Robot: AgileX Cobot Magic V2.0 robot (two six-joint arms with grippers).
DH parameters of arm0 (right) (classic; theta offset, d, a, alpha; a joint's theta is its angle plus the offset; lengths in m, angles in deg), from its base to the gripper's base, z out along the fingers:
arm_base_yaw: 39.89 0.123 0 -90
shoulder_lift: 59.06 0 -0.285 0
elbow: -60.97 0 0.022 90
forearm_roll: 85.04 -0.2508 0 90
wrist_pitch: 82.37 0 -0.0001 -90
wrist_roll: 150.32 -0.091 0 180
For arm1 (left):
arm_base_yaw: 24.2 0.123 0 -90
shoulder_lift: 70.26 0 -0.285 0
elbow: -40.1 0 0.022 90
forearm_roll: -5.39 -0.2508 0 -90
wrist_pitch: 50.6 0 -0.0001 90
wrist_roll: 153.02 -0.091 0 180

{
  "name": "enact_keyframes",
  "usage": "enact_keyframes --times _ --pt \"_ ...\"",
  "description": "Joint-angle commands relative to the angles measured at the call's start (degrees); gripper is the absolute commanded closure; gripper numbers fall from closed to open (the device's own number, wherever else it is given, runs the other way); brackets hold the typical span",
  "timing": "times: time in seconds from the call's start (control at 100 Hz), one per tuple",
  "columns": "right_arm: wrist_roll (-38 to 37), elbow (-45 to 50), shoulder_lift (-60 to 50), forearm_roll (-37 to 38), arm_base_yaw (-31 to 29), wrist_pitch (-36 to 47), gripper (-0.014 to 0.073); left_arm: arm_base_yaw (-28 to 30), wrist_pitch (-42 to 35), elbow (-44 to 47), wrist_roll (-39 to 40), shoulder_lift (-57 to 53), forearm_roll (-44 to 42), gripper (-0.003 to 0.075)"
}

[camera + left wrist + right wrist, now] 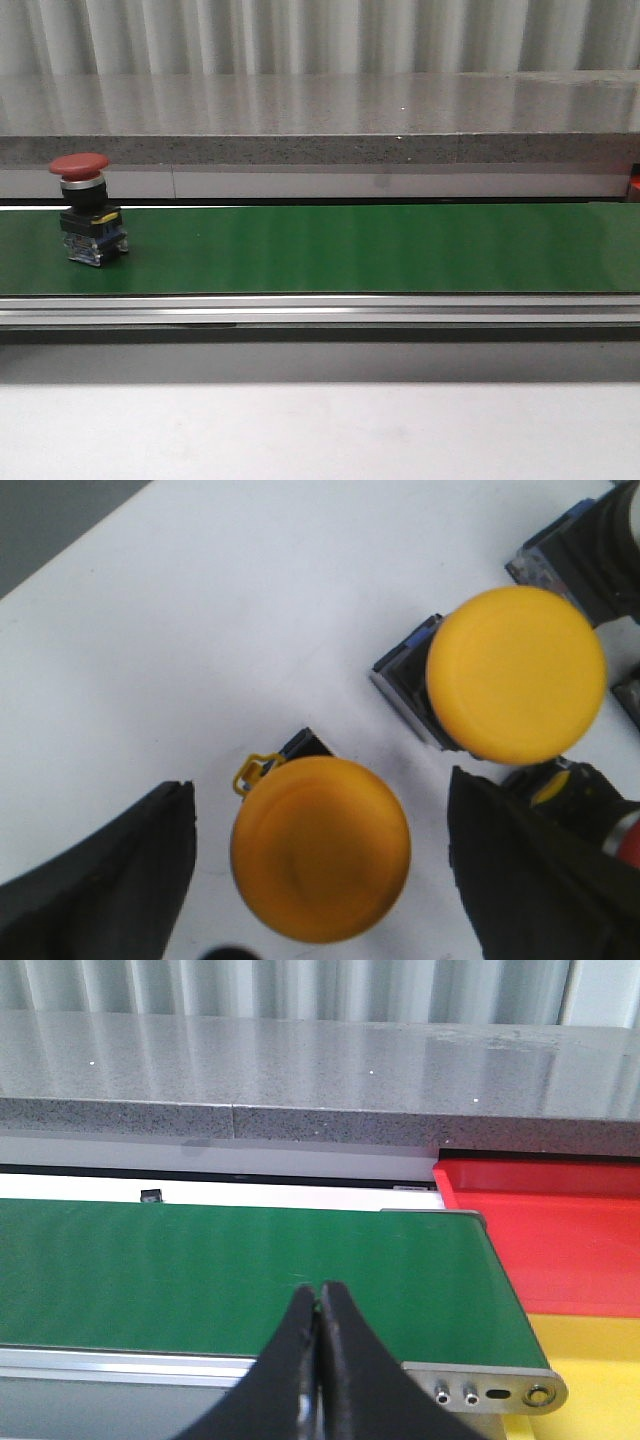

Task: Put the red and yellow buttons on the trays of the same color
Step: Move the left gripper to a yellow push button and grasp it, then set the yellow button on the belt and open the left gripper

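A: Left gripper point(320, 880)?
B: Jaws wide apart, straddling a yellow button point(320, 848) on the white table point(200, 630). Second yellow button point(517, 674) just beyond it.
A: Right gripper point(319, 1305)?
B: Fingers pressed together, nothing in them, above the green belt point(240, 1260). Red tray point(560, 1230) and yellow tray point(590, 1360) sit at the belt's end.
A: Red button point(88, 208)?
B: Upright at the belt's left end.

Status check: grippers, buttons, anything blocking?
Left gripper open, straddling a yellow button. Right gripper shut, empty, over green belt. Red button upright at belt's left end. Nothing blocking.
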Motion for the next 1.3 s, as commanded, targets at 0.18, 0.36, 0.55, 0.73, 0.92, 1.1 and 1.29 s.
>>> enact_keyframes --times 0.18,0.36,0.55,0.73,0.92,1.1,1.29 --pt "0.5 0.1 -0.9 0.1 -0.2 4.6 0.0661 0.1 -3.6 -2.5 0.6 1.1 0.4 0.03" --pt "0.5 0.1 -0.9 0.1 -0.2 4.6 0.0661 0.1 -4.3 -2.5 0.6 1.1 0.4 0.044" --pt "0.5 0.1 -0.9 0.1 -0.2 4.6 0.0661 0.1 -3.0 -2.5 0.6 0.5 1.1 0.0631" --pt "0.5 0.1 -0.9 0.1 -0.2 4.6 0.0661 -0.2 -0.1 -2.5 0.6 -3.6 1.3 0.0732" --pt "0.5 0.1 -0.9 0.1 -0.2 4.6 0.0661 -0.8 2.0 -2.5 0.0 -12.5 1.1 0.074" --pt "0.5 0.1 -0.9 0.1 -0.2 4.6 0.0661 -2.1 1.9 -2.7 0.0 -20.9 1.9 0.074" --pt "0.5 0.1 -0.9 0.1 -0.2 4.6 0.0661 -11.2 2.8 -4.7 -2.7 -23.3 2.1 0.074"
